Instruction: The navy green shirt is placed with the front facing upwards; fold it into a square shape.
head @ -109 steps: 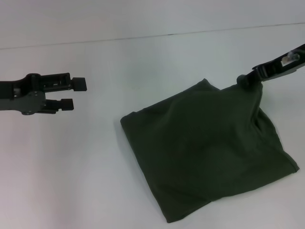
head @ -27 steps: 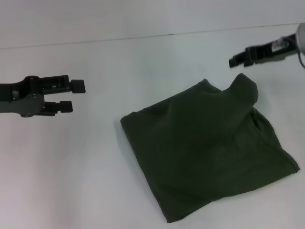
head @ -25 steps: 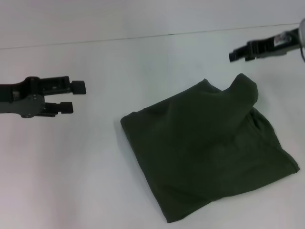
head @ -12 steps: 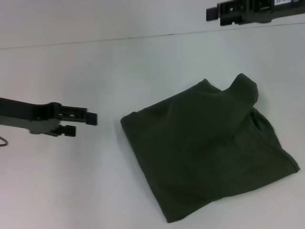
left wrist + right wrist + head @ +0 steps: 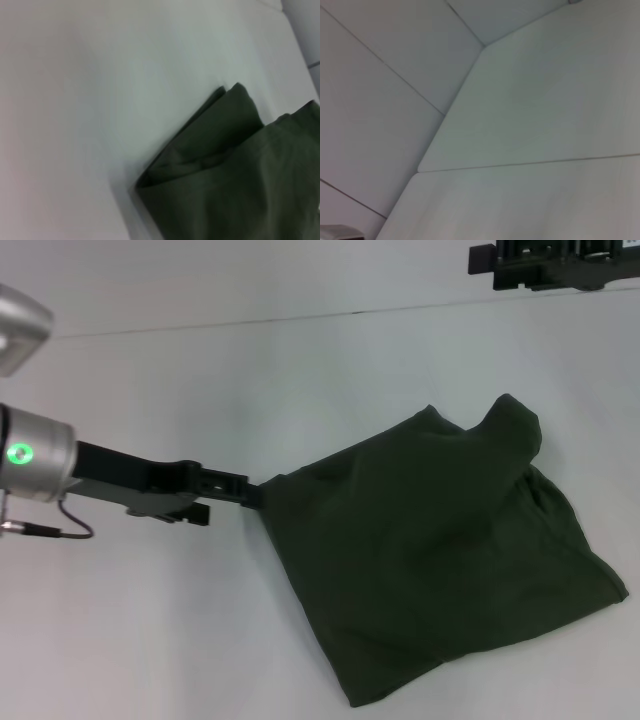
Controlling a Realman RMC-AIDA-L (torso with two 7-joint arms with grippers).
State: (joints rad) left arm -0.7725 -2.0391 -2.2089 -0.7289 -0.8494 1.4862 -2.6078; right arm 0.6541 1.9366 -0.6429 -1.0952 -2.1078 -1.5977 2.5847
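1. The navy green shirt (image 5: 440,560) lies folded on the white desk (image 5: 150,620), right of centre, one far corner bunched up.
2. The left gripper (image 5: 240,495) touches its left corner; it is open and does not grip.
3. The right gripper (image 5: 485,258) hangs high at the far right, part open.

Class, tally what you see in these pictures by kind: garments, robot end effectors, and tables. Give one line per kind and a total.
Garments: 1, the navy green shirt
End effectors: 2, left end effector and right end effector
Tables: 1, the white table
Total: 4
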